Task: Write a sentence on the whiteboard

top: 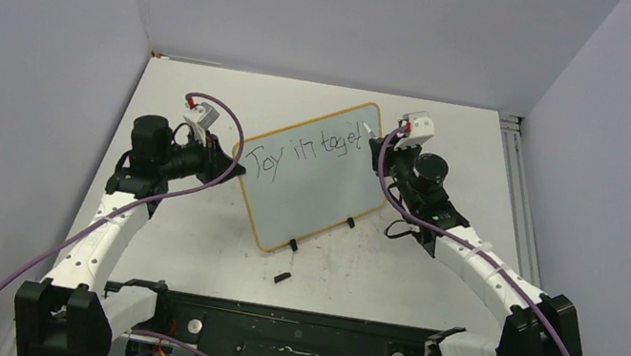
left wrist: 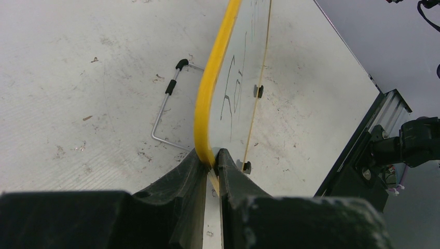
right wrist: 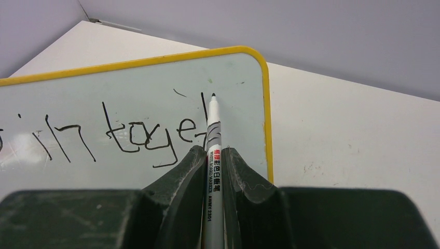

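My right gripper (right wrist: 214, 151) clamps the marker (right wrist: 214, 124), tip at the board (right wrist: 129, 85) ahead; left gripper (left wrist: 211, 155) pinches its frame (left wrist: 209, 88).

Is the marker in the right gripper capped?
No, the marker in the right gripper shows its bare black tip, pointed at the whiteboard.

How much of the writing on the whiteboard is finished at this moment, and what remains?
Done: the sentence reads about "Joy in toget" along the top of the whiteboard. In hand: the left jaws clamp its edge; the right jaws, shut on the marker, hold the tip at an upright stroke near the right edge. Left: the last word looks unfinished; the board below is blank.
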Controlling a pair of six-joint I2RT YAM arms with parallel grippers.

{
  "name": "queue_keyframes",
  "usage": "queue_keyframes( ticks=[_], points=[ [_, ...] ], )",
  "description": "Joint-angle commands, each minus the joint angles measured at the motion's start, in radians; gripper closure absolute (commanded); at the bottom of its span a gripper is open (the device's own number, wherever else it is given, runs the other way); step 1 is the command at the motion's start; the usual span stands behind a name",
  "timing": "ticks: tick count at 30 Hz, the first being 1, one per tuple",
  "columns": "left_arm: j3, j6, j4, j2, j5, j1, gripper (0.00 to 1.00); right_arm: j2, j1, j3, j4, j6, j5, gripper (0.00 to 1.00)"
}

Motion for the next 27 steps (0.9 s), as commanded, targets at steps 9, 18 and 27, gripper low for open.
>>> queue_keyframes(
  ticks=[9,18,27],
  points=[
    [0.022,0.033,-0.044,0.016,-0.012,0.002,1.00,0.051,-0.014,0.049,0.073,-0.021,0.016,0.95],
    [0.021,0.032,-0.044,0.015,-0.014,0.002,1.00,0.013,-0.013,-0.026,0.037,-0.005,0.011,0.95],
    [0.021,0.032,-0.043,0.015,-0.014,0.002,1.00,-0.021,-0.006,-0.086,0.007,0.014,0.008,0.95]
  ],
)
